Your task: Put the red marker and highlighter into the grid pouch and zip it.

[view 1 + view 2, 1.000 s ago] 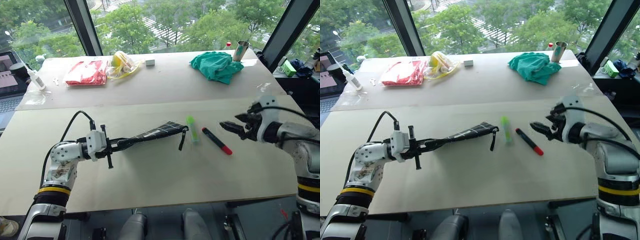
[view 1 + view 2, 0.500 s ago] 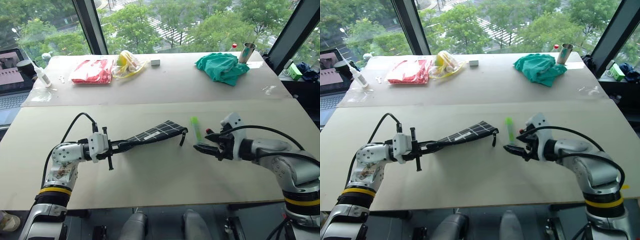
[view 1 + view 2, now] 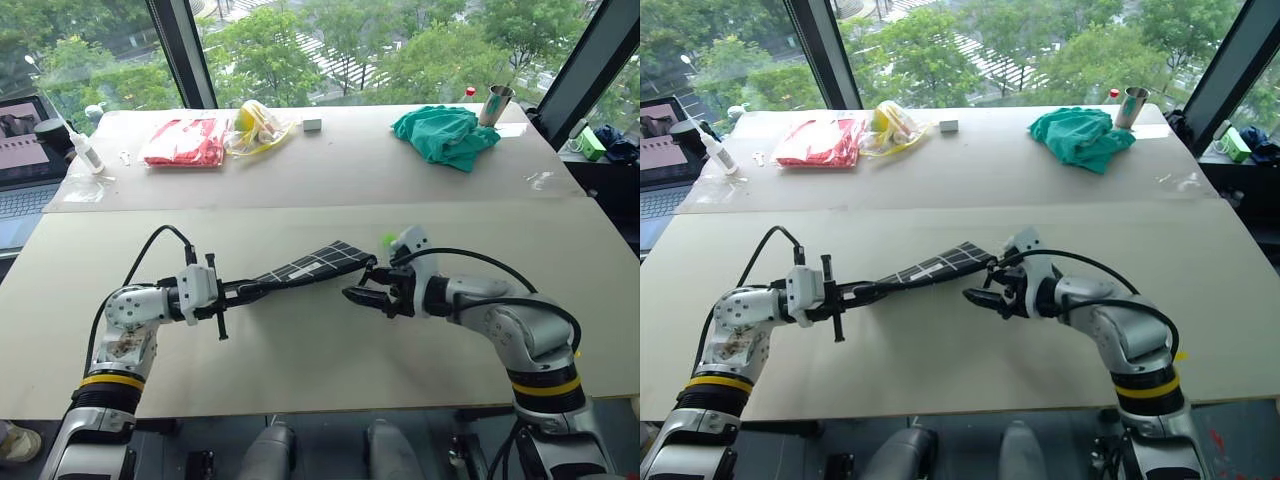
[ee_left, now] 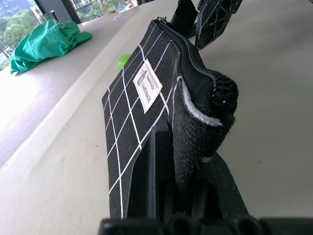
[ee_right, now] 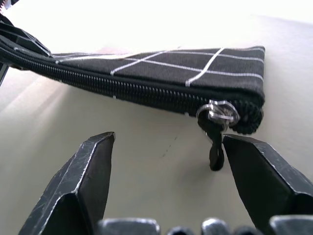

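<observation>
The grid pouch (image 3: pixel 315 264), black with white lines and a small white label (image 4: pixel 147 88), is held off the table by its left end, with my left gripper (image 3: pixel 243 291) shut on it. Its zipper looks closed, and the pull (image 5: pixel 214 143) hangs at the right end. My right gripper (image 3: pixel 356 296) is open just below that end, with the pull between its fingers (image 5: pixel 88 172), near one of them and not pinched. A bit of the green highlighter (image 3: pixel 386 240) shows behind the right wrist. The red marker is hidden behind the right arm.
Along the far side of the table lie a red plastic bag (image 3: pixel 176 143), a yellow bag (image 3: pixel 255 125), a small white box (image 3: pixel 312 125), a green cloth (image 3: pixel 446 135) and a metal cup (image 3: pixel 497 103). A white bottle (image 3: pixel 84 153) and a laptop (image 3: pixel 18 135) are at far left.
My right gripper swept left and down, past the marker and highlighter, to the pouch's zipper end. The left gripper and pouch stayed put.
</observation>
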### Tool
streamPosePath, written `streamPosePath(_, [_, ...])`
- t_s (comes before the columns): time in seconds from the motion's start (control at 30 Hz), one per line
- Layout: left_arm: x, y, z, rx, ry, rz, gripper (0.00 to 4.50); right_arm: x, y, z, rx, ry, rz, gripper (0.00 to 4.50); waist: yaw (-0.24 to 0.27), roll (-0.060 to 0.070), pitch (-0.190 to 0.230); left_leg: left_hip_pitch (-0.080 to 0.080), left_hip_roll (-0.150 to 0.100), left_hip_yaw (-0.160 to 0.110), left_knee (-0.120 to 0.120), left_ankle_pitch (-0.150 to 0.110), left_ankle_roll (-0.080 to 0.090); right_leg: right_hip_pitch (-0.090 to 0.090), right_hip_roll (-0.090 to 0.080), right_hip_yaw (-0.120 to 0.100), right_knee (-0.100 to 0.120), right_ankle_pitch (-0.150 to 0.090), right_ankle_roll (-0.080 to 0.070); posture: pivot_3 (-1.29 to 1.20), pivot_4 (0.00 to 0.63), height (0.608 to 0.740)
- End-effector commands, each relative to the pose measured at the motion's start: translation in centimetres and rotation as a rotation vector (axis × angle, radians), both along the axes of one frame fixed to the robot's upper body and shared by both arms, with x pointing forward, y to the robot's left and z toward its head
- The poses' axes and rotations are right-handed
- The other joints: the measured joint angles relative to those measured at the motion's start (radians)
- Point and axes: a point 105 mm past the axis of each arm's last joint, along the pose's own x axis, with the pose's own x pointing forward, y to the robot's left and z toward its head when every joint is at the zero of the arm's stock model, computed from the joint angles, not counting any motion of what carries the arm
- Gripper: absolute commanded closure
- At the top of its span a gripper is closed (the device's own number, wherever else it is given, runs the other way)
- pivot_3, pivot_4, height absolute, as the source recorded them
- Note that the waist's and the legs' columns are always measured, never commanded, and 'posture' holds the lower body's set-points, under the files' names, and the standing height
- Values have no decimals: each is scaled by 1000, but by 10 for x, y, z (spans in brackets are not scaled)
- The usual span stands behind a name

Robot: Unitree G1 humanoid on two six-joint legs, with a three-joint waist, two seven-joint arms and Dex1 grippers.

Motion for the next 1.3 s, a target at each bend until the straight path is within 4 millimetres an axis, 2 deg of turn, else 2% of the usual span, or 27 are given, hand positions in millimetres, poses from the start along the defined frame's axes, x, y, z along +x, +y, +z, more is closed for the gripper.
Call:
streamPosePath(0.03, [1,1,9,-10,-51,11,4500,-3,4,10,18,-36,29,1931,0,0,0,0,0,0,0,0,0,0,0,0,0,0,0,0,150,740])
streamPosePath(0.27, [2,-2,8,-16,-54,12,4500,-8,7,16,20,-51,74,4335,-1,0,0,0,0,0,0,0,0,0,0,0,0,0,0,0,150,740])
streamPosePath(0.3, [3,-2,8,-18,-53,12,4500,-8,8,16,16,-53,78,4476,-1,0,0,0,0,0,0,0,0,0,0,0,0,0,0,0,150,740])
streamPosePath(0.7, [2,-2,6,-21,-55,16,4500,-12,12,18,29,-54,114,4476,-1,0,0,0,0,0,0,0,0,0,0,0,0,0,0,0,150,740])
streamPosePath(0.77, [2,-2,6,-18,-53,17,4500,-16,21,23,39,-63,149,4476,-1,0,0,0,0,0,0,0,0,0,0,0,0,0,0,0,150,740])
streamPosePath(0.87, [3,-2,5,-17,-51,15,4500,-24,44,30,68,-44,245,4476,-5,0,0,0,0,0,0,0,0,0,0,0,0,0,0,0,150,740])
streamPosePath(1.07, [5,-7,7,-18,-53,-5,4500,-32,87,28,32,15,399,4476,-6,0,0,0,0,0,0,0,0,-1,0,0,1,0,0,0,150,740])
streamPosePath(1.3, [4,-10,9,-27,-57,-10,4500,-24,94,5,-19,109,437,4476,-2,0,0,-1,-1,-1,0,1,-2,0,0,0,0,0,0,0,150,740])
